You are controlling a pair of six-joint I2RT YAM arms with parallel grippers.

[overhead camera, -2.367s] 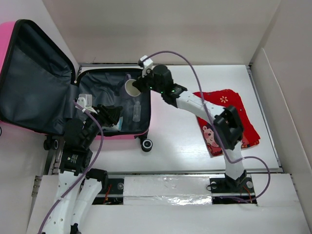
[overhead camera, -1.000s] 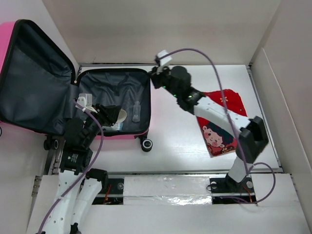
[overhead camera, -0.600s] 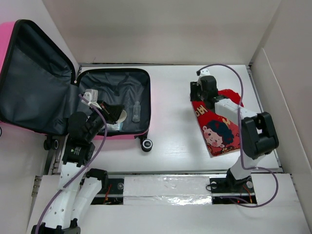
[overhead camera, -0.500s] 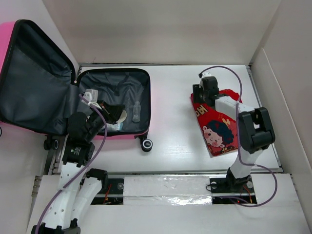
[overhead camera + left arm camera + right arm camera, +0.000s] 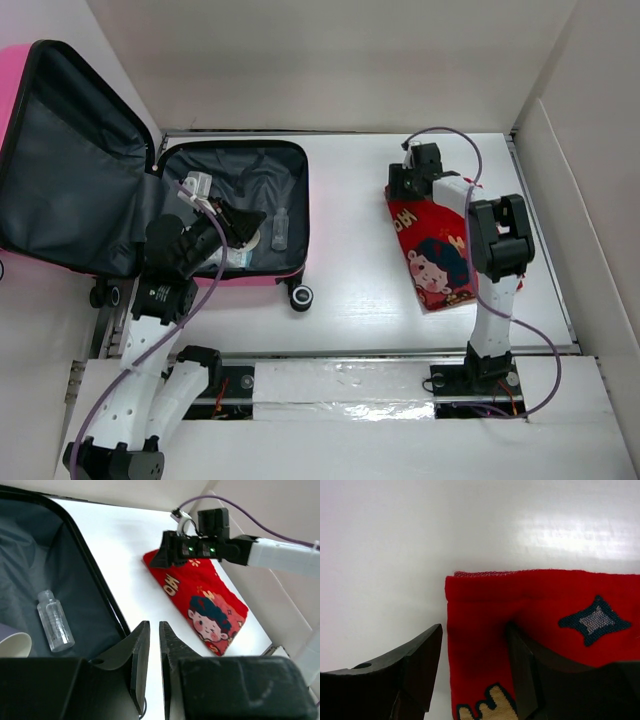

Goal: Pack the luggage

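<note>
The luggage (image 5: 230, 170) lies open, left on the counter (image 5: 350, 250). The right gripper (image 5: 475, 630), jaws apart, straddles the red cloth (image 5: 435, 255) at its corner; next, probably, pinch and lift. The left gripper (image 5: 149, 630) hangs nearly closed, empty.

Desk (image 5: 350, 260): white, smooth, faintly glossy top
Back wall (image 5: 340, 60): plain off-white panel behind the far edge
Right wall (image 5: 590, 200): pale panel, angled
Near ledge (image 5: 340, 385): white, with crinkled silver tape
Light: soft glare (image 5: 580, 530) on the desk

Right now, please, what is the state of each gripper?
Left gripper: nearly closed, holding nothing.
Right gripper: open over the edge of the red cloth, not gripping it.
</note>
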